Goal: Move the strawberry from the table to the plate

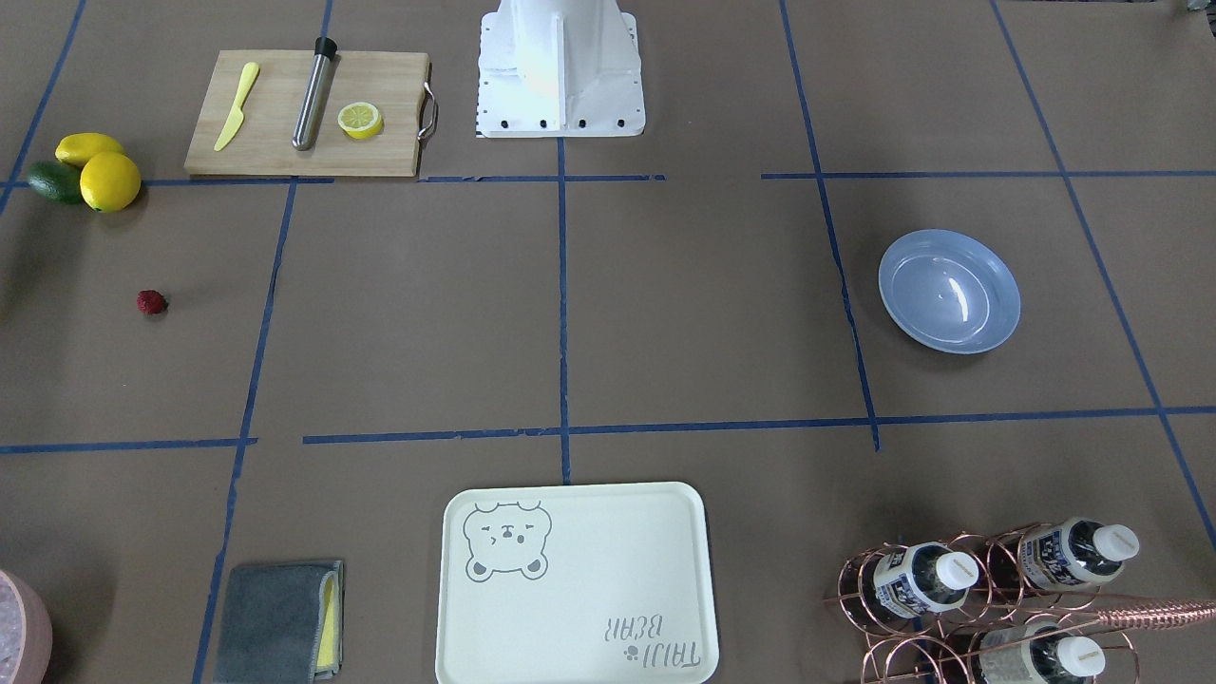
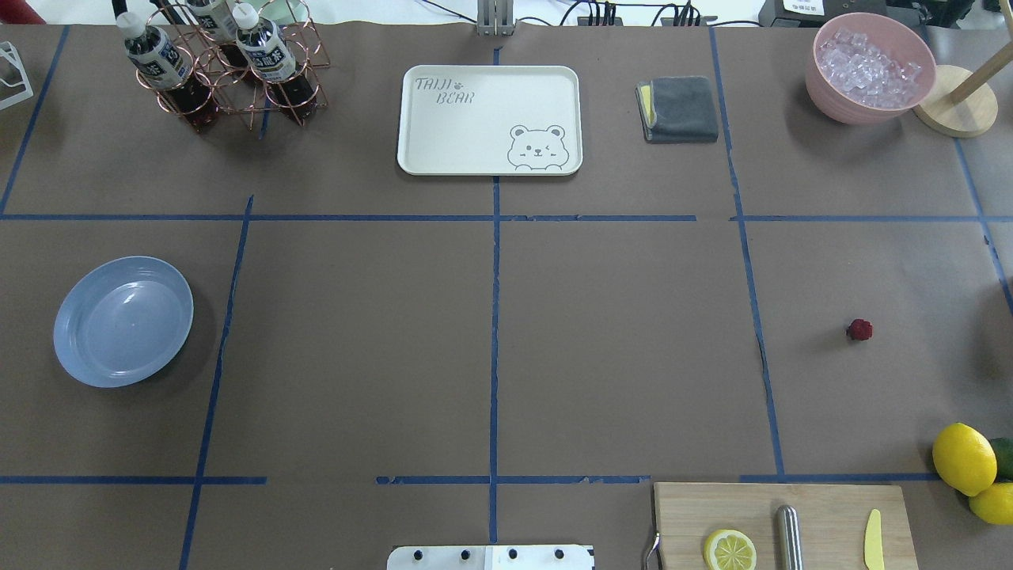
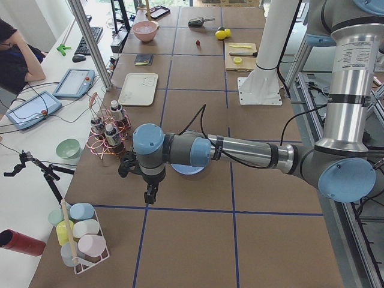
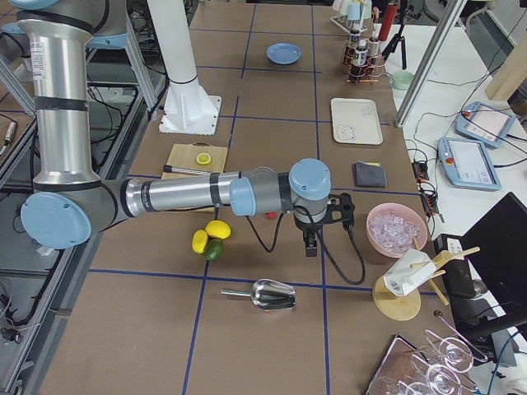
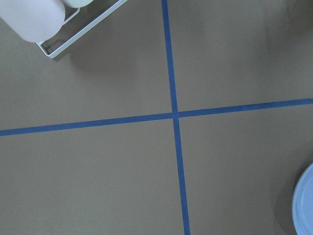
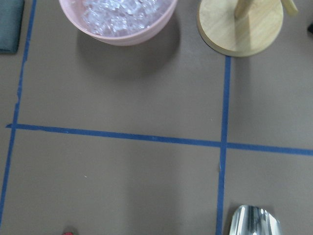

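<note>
The strawberry [image 2: 859,330] is a small dark-red berry lying alone on the brown-paper table [image 2: 617,348], on the robot's right side; it also shows at the left of the front-facing view [image 1: 151,302]. The light-blue plate [image 2: 123,321] lies empty on the robot's left side [image 1: 949,292]. My left gripper [image 3: 149,195] shows only in the exterior left view, hanging over the table beyond the plate; I cannot tell if it is open or shut. My right gripper [image 4: 310,244] shows only in the exterior right view, just past the strawberry; its state cannot be told either.
A cutting board [image 2: 783,522] holds a lemon half, a metal tube and a yellow knife. Lemons [image 2: 964,457] and an avocado lie near it. Further off are a bear tray [image 2: 489,119], a grey cloth [image 2: 679,108], a bottle rack [image 2: 221,67], an ice bowl [image 2: 869,67] and a metal scoop [image 4: 270,294].
</note>
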You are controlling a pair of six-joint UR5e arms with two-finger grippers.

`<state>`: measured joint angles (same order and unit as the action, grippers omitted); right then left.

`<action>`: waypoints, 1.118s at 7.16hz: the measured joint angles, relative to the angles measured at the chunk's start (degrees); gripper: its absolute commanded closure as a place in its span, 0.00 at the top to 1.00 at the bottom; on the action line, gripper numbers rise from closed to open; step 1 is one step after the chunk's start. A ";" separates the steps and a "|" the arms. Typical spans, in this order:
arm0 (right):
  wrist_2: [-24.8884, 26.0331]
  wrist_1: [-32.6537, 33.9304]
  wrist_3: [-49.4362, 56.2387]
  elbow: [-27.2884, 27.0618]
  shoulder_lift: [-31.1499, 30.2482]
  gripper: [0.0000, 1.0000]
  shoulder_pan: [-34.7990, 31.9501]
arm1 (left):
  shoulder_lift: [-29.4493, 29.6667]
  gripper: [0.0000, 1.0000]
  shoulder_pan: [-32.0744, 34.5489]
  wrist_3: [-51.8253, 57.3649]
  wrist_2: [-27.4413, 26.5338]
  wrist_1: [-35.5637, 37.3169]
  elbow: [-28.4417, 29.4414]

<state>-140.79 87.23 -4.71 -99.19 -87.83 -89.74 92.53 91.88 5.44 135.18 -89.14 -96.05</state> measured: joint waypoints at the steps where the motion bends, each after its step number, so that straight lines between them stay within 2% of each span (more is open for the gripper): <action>1: -0.06 -0.71 -0.12 0.11 1.81 1.00 1.83 | 0.04 1.00 -0.17 -0.30 0.04 -2.72 -0.19; 3: 0.13 -2.74 -6.79 0.06 2.78 1.00 8.72 | -0.20 1.00 -2.87 -6.48 0.13 -8.64 0.09; 6: 2.99 -16.11 -26.81 -0.18 2.04 1.00 16.93 | -2.61 1.00 -8.48 -21.48 0.07 -19.95 0.44; 8: 5.06 -21.89 -32.21 -0.18 0.67 1.00 20.00 | -5.90 1.00 -12.17 -31.45 -0.24 -29.40 0.62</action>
<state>-135.73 65.33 -36.93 -99.37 -87.16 -69.74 86.63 79.71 -26.01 134.94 -118.55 -95.43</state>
